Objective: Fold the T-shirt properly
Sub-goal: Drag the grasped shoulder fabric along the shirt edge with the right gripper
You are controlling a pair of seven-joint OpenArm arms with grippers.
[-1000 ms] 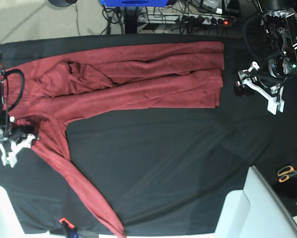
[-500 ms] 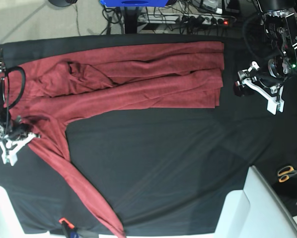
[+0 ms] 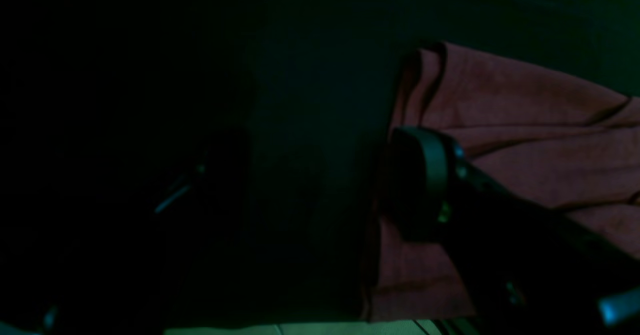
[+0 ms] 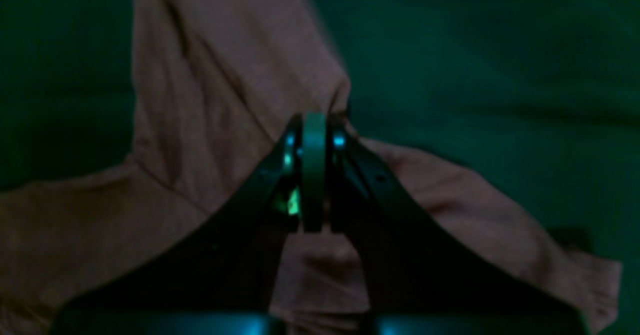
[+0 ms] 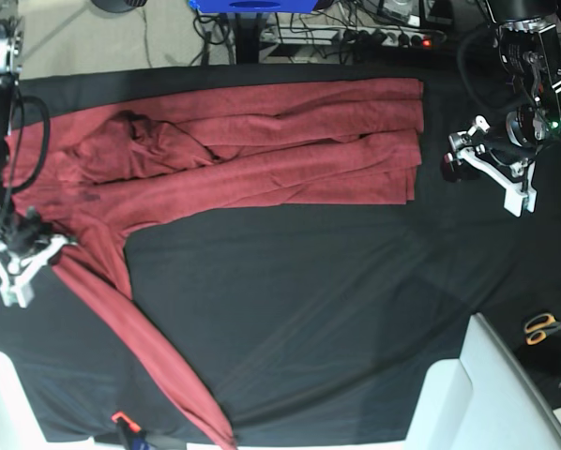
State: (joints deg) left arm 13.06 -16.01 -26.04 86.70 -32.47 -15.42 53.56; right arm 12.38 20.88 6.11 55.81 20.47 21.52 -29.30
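T-shirt (image 5: 262, 150) in rust red lies stretched across the far half of the black table cloth (image 5: 309, 300), its body already doubled lengthwise into a long band with the hem edges stacked at one end. At the other end, the shoulder and collar area is bunched and wrinkled, and one long sleeve (image 5: 149, 356) trails away from the shirt's body toward the near edge of the cloth, not yet folded in.

Right gripper (image 5: 22, 248) sits at the shirt's shoulder end, where that loose sleeve joins the body. In its wrist view the jaws are pressed together on a pinch of the red fabric (image 4: 320, 120), so it has hold of the shirt there.

Left gripper (image 5: 492, 169) hovers just beside the shirt's hem end, off the fabric and over bare cloth; its jaws stand apart and hold nothing.

By my reckoning the job is perhaps a third done: the lengthwise fold exists, but the sleeve must be laid over the body, the shoulder smoothed, and the band folded across into a compact packet.

Beyond the shirt, orange-handled scissors (image 5: 543, 327) lie past the left gripper, well apart from the garment.
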